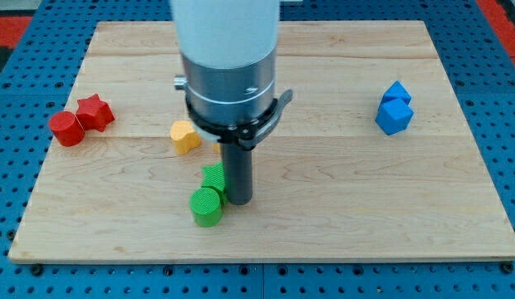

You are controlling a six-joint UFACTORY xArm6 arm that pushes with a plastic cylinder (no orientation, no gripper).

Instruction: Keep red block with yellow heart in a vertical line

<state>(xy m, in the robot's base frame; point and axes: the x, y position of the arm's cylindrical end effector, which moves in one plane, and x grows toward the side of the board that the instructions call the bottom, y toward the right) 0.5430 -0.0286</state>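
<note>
A red star block (95, 111) and a red cylinder (66, 129) lie touching each other at the view's left edge of the wooden board (340, 208). A yellow heart block (184, 136) lies right of them, left of the arm. My tip (239, 200) rests on the board just right of a green block (213, 177) and a green cylinder (207, 206), below and right of the yellow heart. The tip is far from the red blocks.
Two blue blocks (394, 109) sit close together at the view's right. The arm's white and grey body (228, 58) hides the board's upper middle. A blue pegboard surrounds the board.
</note>
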